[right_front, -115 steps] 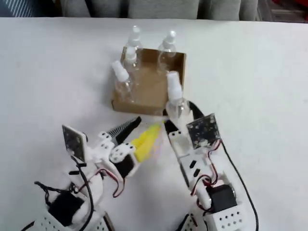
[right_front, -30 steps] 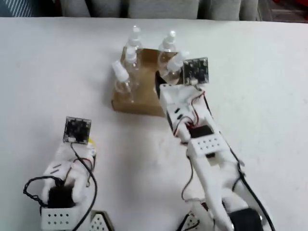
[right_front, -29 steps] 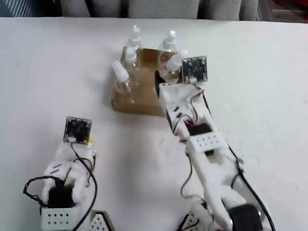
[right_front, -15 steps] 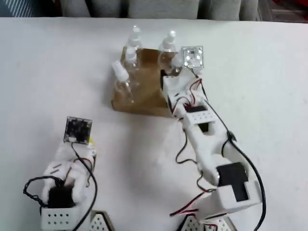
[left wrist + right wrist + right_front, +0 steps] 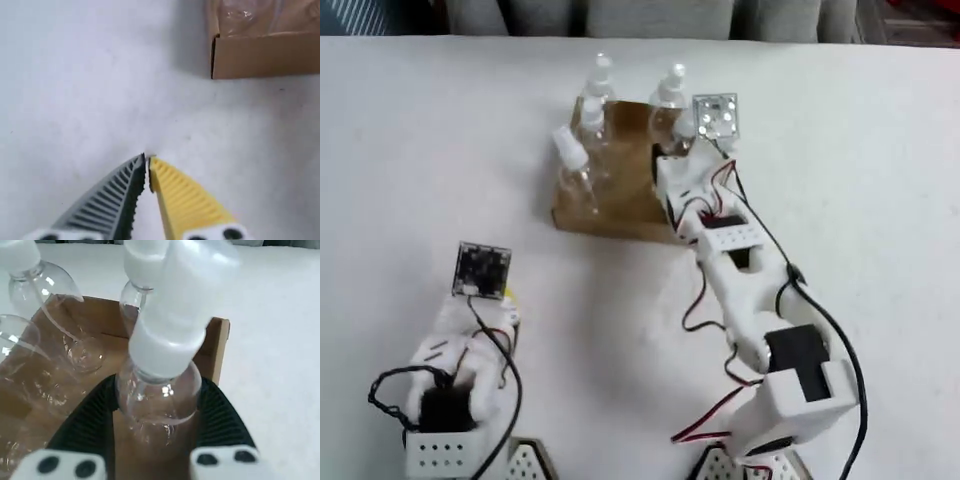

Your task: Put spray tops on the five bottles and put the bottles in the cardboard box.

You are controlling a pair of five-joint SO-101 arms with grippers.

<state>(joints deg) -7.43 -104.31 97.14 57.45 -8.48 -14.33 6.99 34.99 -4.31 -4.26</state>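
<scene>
**Inspector A:** Five spray bottles (image 5: 582, 172) counted at the cardboard box (image 5: 605, 220), each with a white spray top (image 5: 566, 143) fitted. Where is the fifth?

**Inspector B:** The fifth bottle (image 5: 159, 390) sits between the black fingers (image 5: 85, 422) of the right gripper (image 5: 156, 412). One finger lies on either side of its clear body, and both are closed against it. The bottle is tilted. In the high view it is by the box's right wall, just beside a neighbouring bottle (image 5: 136, 297).

**Inspector A:** Is its base seated on the box floor?

**Inspector B:** Cannot tell. The gripper body hides the base.

**Inspector A:** And the other four?

**Inspector B:** They stand upright and close together, two toward the far wall and two along the left side. The right wrist view shows brown cardboard behind their clear bodies.

**Inspector A:** Left arm?

**Inspector B:** The left gripper (image 5: 148, 162) is low over the white surface (image 5: 75, 75). Its grey and yellow fingers (image 5: 185, 200) are pressed together at the tips with nothing between them. A near corner of the box lies ahead of it, well apart.
</scene>
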